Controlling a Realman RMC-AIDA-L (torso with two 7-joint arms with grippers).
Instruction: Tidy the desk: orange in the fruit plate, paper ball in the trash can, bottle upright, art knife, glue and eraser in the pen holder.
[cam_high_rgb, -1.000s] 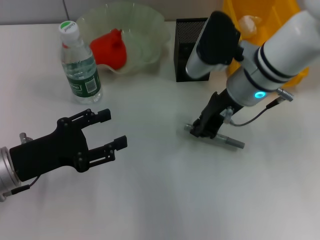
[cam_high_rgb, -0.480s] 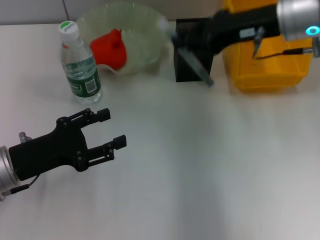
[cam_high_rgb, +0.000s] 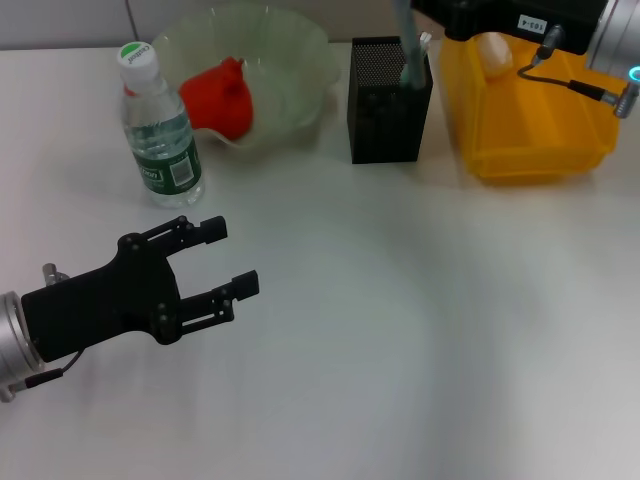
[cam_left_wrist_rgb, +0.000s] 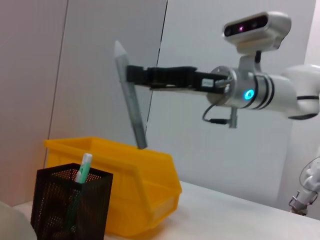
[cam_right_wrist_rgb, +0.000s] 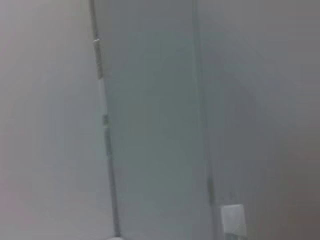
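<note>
**A:** How far along is the tidying?

**B:** Mostly done, I'd judge. On the surface (cam_high_rgb: 420, 330), the yellow bin (cam_high_rgb: 540, 140) at two o'clock has a pale lump inside, probably the paper ball. The fruit plate (cam_high_rgb: 290, 60) at twelve holds something orange-red, likely the orange (cam_high_rgb: 220, 95). The bottle (cam_high_rgb: 160, 130) at ten stands upright.

**A:** And the pen holder?

**B:** The pen holder (cam_high_rgb: 388, 100) at one o'clock already has a green-capped stick in it, maybe the glue. The right end effector (cam_left_wrist_rgb: 135, 75) grips the art knife (cam_left_wrist_rgb: 131, 100) above it, tilted, not yet dropped in. I can't spot an eraser.

**A:** The other arm?

**B:** The left end effector (cam_high_rgb: 225, 262) sits idle at eight o'clock, fingers spread, empty.
</note>
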